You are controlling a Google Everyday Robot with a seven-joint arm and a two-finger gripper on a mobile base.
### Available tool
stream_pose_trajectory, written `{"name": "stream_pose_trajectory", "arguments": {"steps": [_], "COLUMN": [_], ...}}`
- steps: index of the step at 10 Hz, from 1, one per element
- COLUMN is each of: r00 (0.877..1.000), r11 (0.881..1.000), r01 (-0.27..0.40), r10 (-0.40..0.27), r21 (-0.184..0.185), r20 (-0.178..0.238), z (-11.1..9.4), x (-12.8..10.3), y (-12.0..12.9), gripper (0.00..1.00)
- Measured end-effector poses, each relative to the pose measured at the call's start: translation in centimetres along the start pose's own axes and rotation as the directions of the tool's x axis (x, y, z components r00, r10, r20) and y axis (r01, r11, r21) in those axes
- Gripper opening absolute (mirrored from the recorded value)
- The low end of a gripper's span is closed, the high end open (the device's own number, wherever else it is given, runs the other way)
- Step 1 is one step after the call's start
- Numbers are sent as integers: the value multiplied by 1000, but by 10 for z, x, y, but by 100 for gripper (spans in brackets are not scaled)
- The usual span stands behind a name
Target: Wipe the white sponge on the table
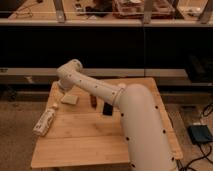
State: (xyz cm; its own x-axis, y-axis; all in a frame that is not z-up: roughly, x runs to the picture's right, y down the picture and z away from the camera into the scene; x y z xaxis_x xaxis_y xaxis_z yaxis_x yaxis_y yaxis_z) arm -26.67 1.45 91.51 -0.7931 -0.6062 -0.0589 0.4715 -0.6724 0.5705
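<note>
The white sponge lies flat on the far left part of the light wooden table. My white arm sweeps from the lower right up to a rounded wrist above the table's back left corner. The gripper hangs below that wrist, just left of and above the sponge, mostly hidden by the arm. It stands open and holds nothing; the sponge rests free on the planks.
A long white bottle lies near the left edge. A small brown item and a dark flat object lie mid-table beside the arm. Dark shelving runs behind the table. A black box sits on the floor at right.
</note>
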Motion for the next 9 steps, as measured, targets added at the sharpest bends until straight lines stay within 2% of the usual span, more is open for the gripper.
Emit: {"name": "stream_pose_trajectory", "arguments": {"steps": [2,3,6,9], "r00": [1000,999,997,994], "r11": [1000,1000,1000,1000], "r01": [9,3,-15,-14], "r10": [-9,-3,16,14], "r21": [9,1,-12,0], "r20": [22,39,77,108], "z": [18,26,41,55], "x": [-3,-9,-22,-28], "y": [-4,2,14,13], "gripper": [80,80,80,80]}}
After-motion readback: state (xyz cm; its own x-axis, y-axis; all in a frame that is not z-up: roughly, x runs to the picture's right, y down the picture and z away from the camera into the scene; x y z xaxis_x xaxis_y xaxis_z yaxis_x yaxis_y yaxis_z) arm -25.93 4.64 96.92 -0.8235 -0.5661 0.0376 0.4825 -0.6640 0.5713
